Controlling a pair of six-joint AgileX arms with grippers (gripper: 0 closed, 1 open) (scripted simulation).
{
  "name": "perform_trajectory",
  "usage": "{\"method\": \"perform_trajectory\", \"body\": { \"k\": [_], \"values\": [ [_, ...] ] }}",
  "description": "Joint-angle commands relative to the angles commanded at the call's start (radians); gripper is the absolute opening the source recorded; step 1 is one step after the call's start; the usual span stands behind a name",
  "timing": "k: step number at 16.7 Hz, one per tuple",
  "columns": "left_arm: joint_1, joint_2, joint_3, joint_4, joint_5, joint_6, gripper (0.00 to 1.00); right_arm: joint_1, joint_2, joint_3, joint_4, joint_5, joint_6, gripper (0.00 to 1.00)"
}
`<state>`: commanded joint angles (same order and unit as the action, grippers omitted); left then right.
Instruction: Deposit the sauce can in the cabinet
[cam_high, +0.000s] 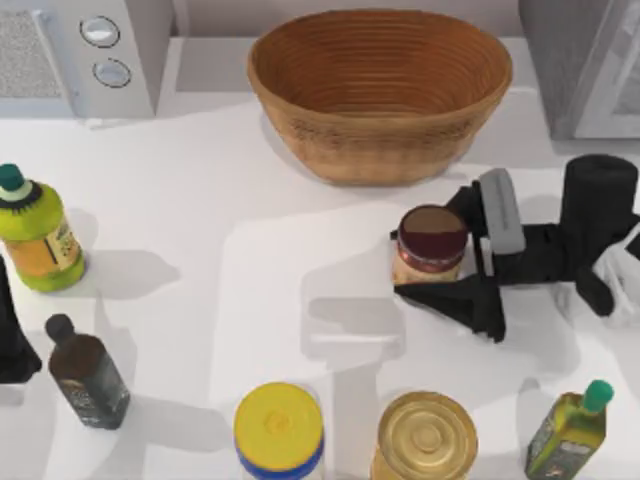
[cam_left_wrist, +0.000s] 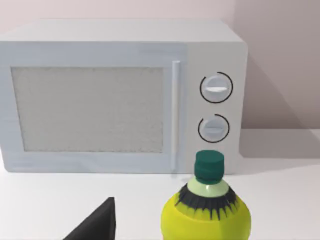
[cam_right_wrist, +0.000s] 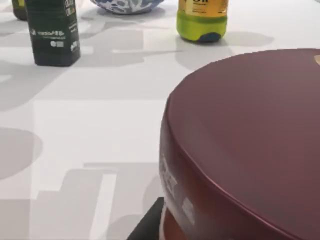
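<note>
- The top view lays out the whole white counter (cam_high: 250, 260); the left wrist view faces the white box with two round knobs (cam_left_wrist: 120, 95) at the back left and the green-capped top of the yellow-green bottle (cam_left_wrist: 206, 212).
- The right wrist view looks close across the sauce can (cam_right_wrist: 250, 145), its dark maroon top large in the foreground, with a dark square bottle (cam_right_wrist: 52, 31) and the base of a yellow-green bottle farther off.
- From above, the woven basket (cam_high: 380, 95) stands at the back centre, and the grey cabinet (cam_high: 580, 65) sits in the back right corner.
- A yellow-lidded jar (cam_high: 279, 430), a golden-topped jar (cam_high: 425, 437) and a small green-capped oil bottle (cam_high: 570, 428) line the front edge.
- The sauce can (cam_high: 430, 245) stands upright right of centre, in front of the basket.
- The right end effector (cam_high: 440, 245) reaches in from the right, its dark fingers spread to either side of the can; whether they press on it I cannot tell.
- The left arm (cam_high: 12, 335) is parked at the left edge.
</note>
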<state>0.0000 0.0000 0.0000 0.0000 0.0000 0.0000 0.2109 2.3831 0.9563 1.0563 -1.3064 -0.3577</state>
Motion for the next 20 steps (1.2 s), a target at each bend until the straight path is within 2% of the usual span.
{"method": "perform_trajectory", "body": {
  "k": [11,20],
  "values": [
    [0.000,0.000,0.000,0.000,0.000,0.000,1.00,-0.004,-0.013,0.002,-0.015,0.002,0.002,0.00],
    [0.000,0.000,0.000,0.000,0.000,0.000,1.00,-0.002,-0.323,0.031,-0.358,-0.004,0.007,0.00]
  ]
}}
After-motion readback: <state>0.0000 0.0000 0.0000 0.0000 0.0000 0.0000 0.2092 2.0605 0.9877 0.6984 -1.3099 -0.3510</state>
